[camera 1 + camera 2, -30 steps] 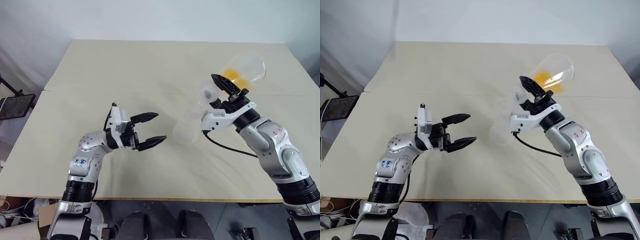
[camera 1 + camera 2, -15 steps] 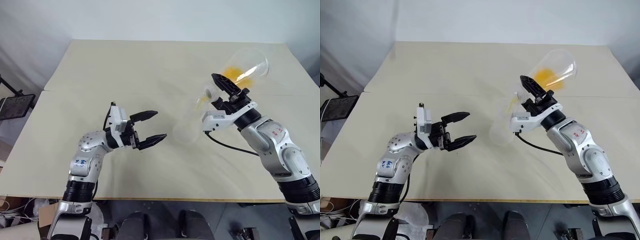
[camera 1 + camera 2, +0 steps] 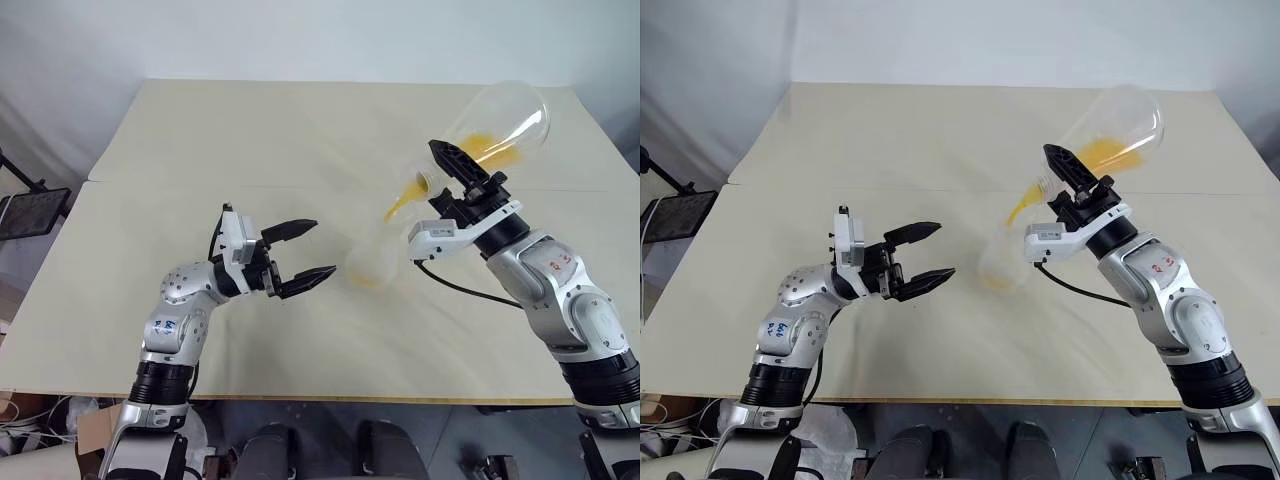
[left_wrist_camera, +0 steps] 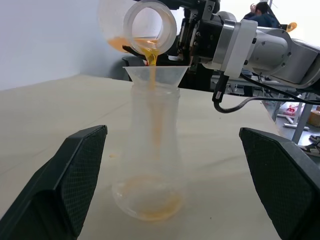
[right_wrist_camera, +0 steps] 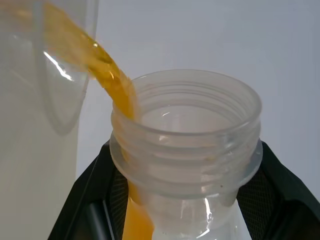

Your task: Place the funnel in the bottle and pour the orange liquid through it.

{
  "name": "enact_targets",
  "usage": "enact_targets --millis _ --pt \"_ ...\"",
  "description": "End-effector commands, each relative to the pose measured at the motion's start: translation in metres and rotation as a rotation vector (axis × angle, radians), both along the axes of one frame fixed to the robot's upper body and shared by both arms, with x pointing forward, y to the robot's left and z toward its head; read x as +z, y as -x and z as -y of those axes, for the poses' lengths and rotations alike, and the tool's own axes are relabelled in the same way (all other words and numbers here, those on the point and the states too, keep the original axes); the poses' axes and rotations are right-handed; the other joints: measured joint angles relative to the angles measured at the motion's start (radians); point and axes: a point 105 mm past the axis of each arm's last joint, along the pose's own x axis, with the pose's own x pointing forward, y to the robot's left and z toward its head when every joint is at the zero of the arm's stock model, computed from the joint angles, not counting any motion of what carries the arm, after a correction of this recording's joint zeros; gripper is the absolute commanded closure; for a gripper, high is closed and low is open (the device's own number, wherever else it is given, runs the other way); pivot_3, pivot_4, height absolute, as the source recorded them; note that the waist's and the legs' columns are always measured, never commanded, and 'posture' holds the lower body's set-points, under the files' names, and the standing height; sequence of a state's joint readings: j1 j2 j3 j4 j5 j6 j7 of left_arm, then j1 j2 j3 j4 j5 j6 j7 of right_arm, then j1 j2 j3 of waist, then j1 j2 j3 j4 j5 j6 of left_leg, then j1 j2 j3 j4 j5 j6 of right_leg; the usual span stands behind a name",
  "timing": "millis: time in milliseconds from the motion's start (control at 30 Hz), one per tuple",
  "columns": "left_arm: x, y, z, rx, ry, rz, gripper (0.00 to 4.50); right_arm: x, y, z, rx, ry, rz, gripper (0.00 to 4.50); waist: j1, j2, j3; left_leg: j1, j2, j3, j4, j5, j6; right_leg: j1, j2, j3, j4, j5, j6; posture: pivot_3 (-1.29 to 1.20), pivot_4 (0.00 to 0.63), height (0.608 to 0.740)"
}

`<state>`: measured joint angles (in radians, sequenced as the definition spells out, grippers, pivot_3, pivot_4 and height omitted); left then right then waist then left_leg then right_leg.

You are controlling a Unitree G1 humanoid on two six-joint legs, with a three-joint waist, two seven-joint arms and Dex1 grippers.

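My right gripper [image 3: 448,165] is shut on the neck of a big clear flask [image 3: 505,118], which it holds tilted mouth-down above the table. Orange liquid [image 3: 398,208] streams from the flask's mouth [image 5: 186,145] into the small clear funnel [image 4: 156,75]. The funnel sits in the neck of the clear bottle [image 4: 152,160], which stands upright on the table. A thin orange layer lies in the bottle's base [image 3: 366,278]. To the bottle's left, my left gripper [image 3: 320,250] is open and points at it without touching it.
The pale table [image 3: 300,130] has a seam running across it behind the bottle. A dark stand with a tablet [image 3: 30,212] stands off the table's left edge. In the left wrist view, a person [image 4: 261,12] shows in the background.
My right gripper has tipped the flask further, its base rising. The orange liquid has started to stream into the funnel and collect in the bottle. The left arm has not moved.
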<state>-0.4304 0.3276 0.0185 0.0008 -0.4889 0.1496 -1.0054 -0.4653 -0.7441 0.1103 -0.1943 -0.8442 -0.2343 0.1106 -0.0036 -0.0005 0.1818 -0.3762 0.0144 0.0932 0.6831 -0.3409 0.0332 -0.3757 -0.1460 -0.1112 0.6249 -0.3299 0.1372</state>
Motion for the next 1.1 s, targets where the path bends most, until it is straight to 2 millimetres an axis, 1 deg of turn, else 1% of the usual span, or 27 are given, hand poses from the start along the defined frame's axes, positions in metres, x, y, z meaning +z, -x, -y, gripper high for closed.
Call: enact_targets --millis 33,733,1100 --pt "0.009 0.0034 0.0032 -0.012 0.01 0.05 0.0 0.0179 0.0067 0.0038 0.001 -0.002 0.083 2.05 0.0 0.0 0.0 0.0 0.0 0.0 0.0 0.0 0.0 0.0 0.0 0.0 0.0 0.0 0.0 0.0 0.15 0.74" --pt "0.0097 0.0038 0.005 -0.016 0.017 0.047 0.0 0.017 0.0085 0.0025 0.001 0.029 0.112 2.05 0.0 0.0 0.0 0.0 0.0 0.0 0.0 0.0 0.0 0.0 0.0 0.0 0.0 0.0 0.0 0.0 0.15 0.74" --pt "0.0098 0.0049 0.0076 -0.02 0.022 0.045 0.0 0.0177 0.0087 0.0054 -0.009 0.033 0.119 2.05 0.0 0.0 0.0 0.0 0.0 0.0 0.0 0.0 0.0 0.0 0.0 0.0 0.0 0.0 0.0 0.0 0.15 0.74"
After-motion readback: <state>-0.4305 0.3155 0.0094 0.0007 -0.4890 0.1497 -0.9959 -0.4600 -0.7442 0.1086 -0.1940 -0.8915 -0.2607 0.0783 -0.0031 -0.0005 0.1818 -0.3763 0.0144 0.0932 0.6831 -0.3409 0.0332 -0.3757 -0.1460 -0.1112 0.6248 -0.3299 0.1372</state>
